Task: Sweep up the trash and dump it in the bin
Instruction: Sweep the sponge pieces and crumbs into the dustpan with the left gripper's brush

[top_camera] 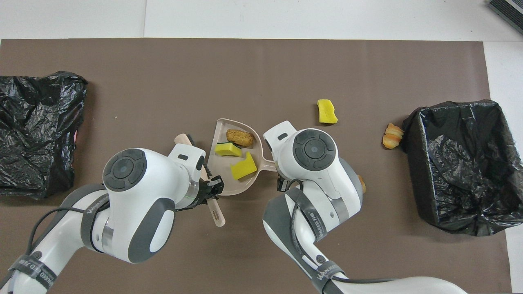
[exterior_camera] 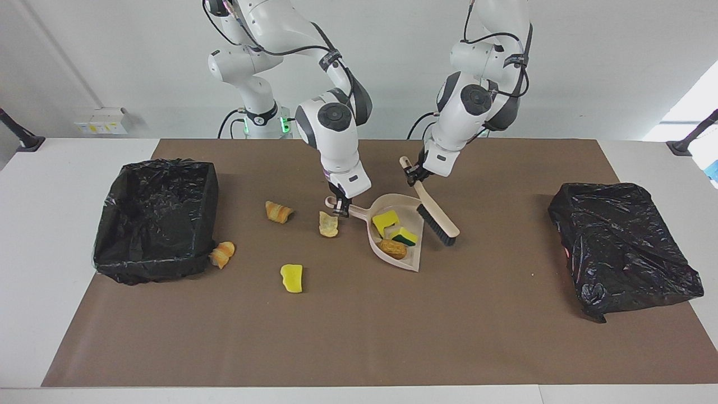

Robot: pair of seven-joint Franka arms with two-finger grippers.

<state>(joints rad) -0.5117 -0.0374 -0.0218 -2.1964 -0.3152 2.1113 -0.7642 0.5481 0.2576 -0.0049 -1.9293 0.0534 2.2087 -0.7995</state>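
Facing view
Trash: three scraps lie in the dustpan (exterior_camera: 414, 209): a yellow chunk (exterior_camera: 385, 221), a green-backed sponge (exterior_camera: 405, 235), a brown lump (exterior_camera: 392, 248). Four lie on the mat toward the right arm's end: a striped lump (exterior_camera: 278, 212), a pale lump (exterior_camera: 328, 224), a yellow chunk (exterior_camera: 291, 278), and a bread lump (exterior_camera: 223, 253) touching the bin (exterior_camera: 157, 221).
Right gripper (exterior_camera: 340, 211): clamped on the dustpan handle.
Left gripper (exterior_camera: 414, 177): closed on the brush (exterior_camera: 435, 216); bristles at the pan's mouth.
Bag (exterior_camera: 622, 247): crumpled, at the left arm's end.

Overhead view
Trash: the pan (top_camera: 218, 179) holds the three scraps.
Obstruction: the right arm hides the pale lump, probably the striped one too.
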